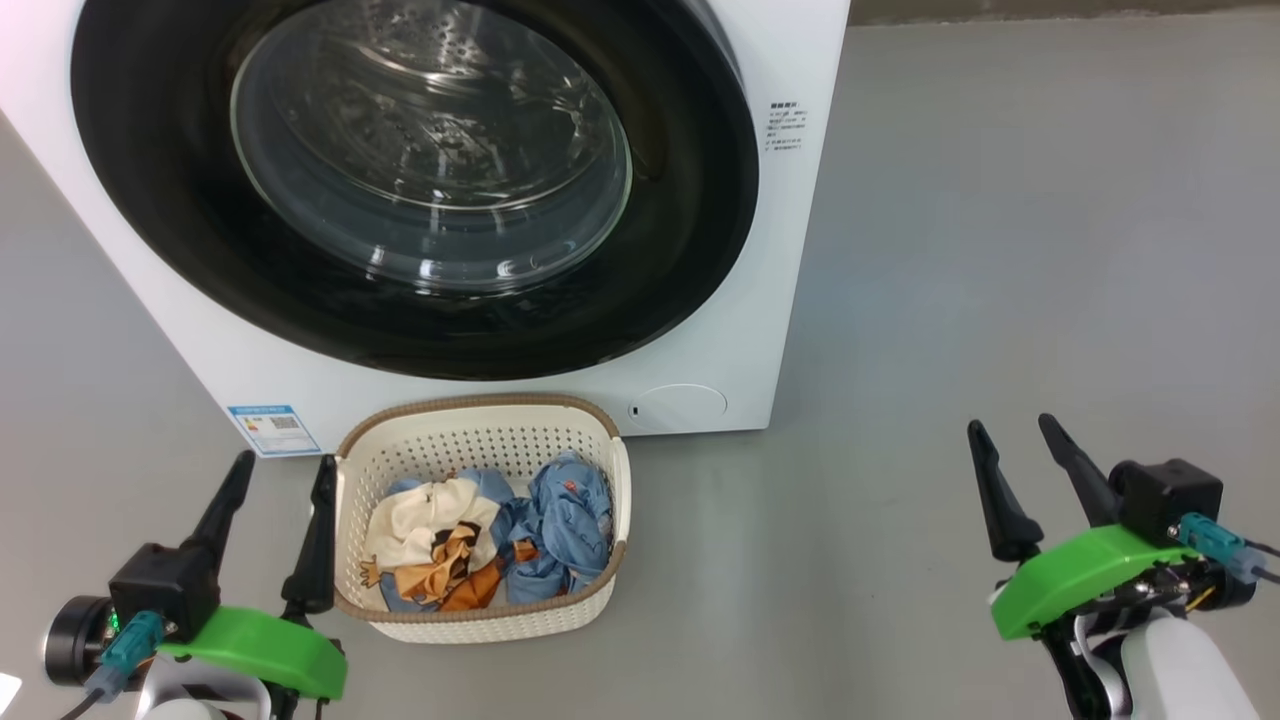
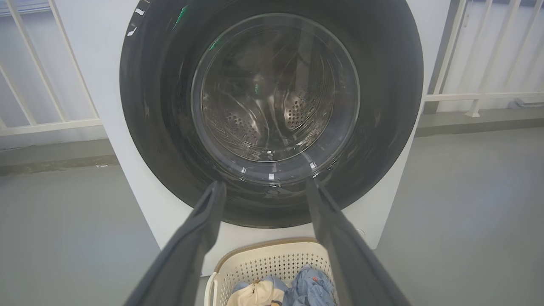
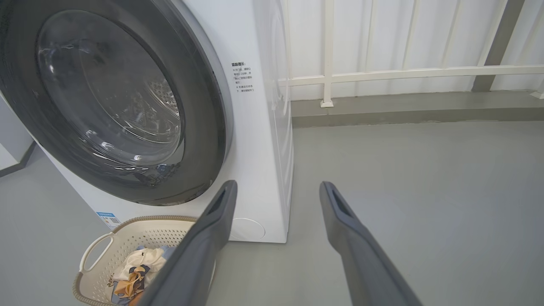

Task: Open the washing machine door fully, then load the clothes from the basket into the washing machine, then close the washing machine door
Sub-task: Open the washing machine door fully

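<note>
Washing machine door point(image 1: 420, 170): shut flush on washing machine point(image 1: 770, 300), directly above basket point(image 1: 470, 403) on floor. Door looks rigid, hinged, fairly heavy. Glossy black rim probably slippery; bulging glass offers no hold. Darker notch at rim's right edge may be handle recess, unclear; best hook there, pull along arc. Clothes point(image 1: 480, 540) heaped in basket: soft, light, floppy; pinch bunched fold, expect trailing. Left gripper point(image 1: 285, 465) just beside basket, right gripper point(image 1: 1010, 428) well apart; both jaws wide, empty.
</note>
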`<state>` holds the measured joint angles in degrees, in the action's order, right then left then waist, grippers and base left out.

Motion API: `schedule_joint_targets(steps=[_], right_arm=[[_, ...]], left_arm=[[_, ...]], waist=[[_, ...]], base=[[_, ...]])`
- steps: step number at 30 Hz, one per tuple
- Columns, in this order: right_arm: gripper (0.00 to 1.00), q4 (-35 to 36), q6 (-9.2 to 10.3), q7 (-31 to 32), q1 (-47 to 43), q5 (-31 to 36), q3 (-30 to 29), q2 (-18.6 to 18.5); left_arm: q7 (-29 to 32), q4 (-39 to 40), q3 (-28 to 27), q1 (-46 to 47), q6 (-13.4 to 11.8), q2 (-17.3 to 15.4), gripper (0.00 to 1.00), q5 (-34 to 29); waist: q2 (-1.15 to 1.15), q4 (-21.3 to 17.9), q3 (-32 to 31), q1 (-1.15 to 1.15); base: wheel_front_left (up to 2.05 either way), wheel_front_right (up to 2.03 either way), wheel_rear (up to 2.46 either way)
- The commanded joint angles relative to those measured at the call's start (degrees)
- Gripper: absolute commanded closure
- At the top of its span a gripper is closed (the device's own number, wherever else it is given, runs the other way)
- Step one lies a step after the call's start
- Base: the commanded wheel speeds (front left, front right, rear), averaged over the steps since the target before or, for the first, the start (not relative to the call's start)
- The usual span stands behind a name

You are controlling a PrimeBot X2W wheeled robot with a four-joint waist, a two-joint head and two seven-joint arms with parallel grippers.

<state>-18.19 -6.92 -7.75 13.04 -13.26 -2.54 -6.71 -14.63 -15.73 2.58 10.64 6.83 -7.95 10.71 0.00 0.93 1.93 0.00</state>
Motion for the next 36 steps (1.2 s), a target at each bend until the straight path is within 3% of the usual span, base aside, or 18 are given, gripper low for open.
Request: schedule_joint_targets(steps=[1,17,18,19,20,28,36], right_arm=[[0.0,1.7,-0.57,-0.5,2.9,0.0,1.4,-0.1],[0.0,1.8,-0.57,0.4,19.1,-6.3,-1.8,-2.3],[0.1,1.5,-0.57,0.6,20.3,-7.6,-2.9,-2.0],[0.78,1.0,-0.57,1.5,22.8,-10.5,-5.5,-1.1],[1.0,0.7,-0.57,2.1,24.0,-12.0,-6.7,-0.8],[1.0,-4.6,-0.57,6.8,33.1,-23.7,-17.3,1.9],[1.0,-10.8,-0.57,9.9,41.5,-30.4,-25.0,3.2]], left_arm=[[-0.4,1.8,-2.3,1.4,0.1,-1.0,0.0,-0.8],[-0.4,1.6,-1.3,2.6,0.4,-0.6,0.0,-0.6],[-0.4,1.7,-1.2,2.8,0.5,-0.6,0.0,-0.6],[-0.4,1.8,-1.1,3.1,0.5,-0.6,0.0,-0.6],[-0.4,1.8,-1.1,3.2,0.5,-0.5,0.0,-0.6],[-0.4,2.2,-0.4,4.7,0.6,-0.5,0.0,-0.6],[-0.4,2.6,0.5,6.5,0.6,-0.2,0.0,-0.6]], waist=[[0.0,-0.1,0.4,0.0],[0.0,2.5,3.3,0.0],[0.0,2.8,3.6,0.0],[0.0,3.4,4.2,0.0],[0.0,3.7,4.5,0.0],[0.0,5.8,7.4,0.0],[0.0,7.3,10.4,0.0]], base=[[0.0,0.0,0.0],[0.0,0.0,0.0],[0.0,0.0,0.0],[0.0,0.0,0.0],[0.0,0.0,0.0],[0.0,0.0,0.0],[0.0,0.0,0.0]])
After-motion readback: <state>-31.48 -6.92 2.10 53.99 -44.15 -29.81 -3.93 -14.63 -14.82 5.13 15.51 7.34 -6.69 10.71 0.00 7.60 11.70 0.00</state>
